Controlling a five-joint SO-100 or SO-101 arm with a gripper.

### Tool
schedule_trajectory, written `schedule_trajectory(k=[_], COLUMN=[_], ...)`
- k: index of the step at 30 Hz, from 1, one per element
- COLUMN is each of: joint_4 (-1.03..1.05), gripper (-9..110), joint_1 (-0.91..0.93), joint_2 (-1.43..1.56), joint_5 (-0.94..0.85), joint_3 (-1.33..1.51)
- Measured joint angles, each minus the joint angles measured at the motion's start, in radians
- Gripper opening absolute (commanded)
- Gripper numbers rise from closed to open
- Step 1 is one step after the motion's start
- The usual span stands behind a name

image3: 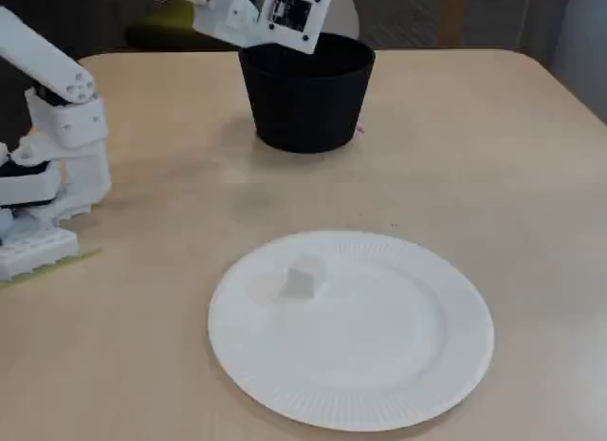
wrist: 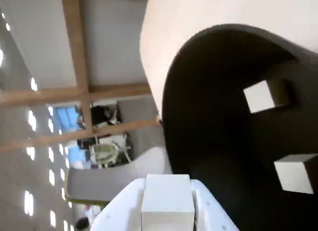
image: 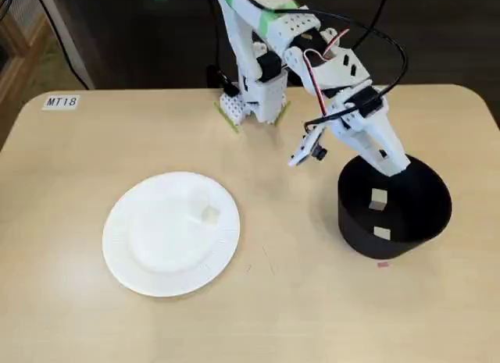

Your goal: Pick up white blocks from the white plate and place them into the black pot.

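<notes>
Beige table [image: 94,316], dark bkgd.

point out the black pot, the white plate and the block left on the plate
black pot [image3: 305,109]: a fixed view, its outer side wall
white plate [image: 133,258]: a fixed view, its ridged rim
block on the plate [image: 209,215]: a fixed view, its top face

Office or lab — labelled table [image: 62,222]

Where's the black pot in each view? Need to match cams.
A fixed view: matte black round pot sits lower right, right of the round white paper plate.
Wrist view: pot fills the right side.
A fixed view: pot sits top centre, behind the plate.
Shared landmark: the plate, absent from wrist view.
</notes>
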Motion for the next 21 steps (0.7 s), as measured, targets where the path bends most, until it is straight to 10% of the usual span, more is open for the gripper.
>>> schedule_trajectory(k=[9,21], joint_4=[0.250,0.514], gripper=[27,-2], joint_1=[-0.037,0.063], joint_2=[-0.149,-0.092], joint_5=[-0.140,-0.153], joint_3=[-0.225,-0.339])
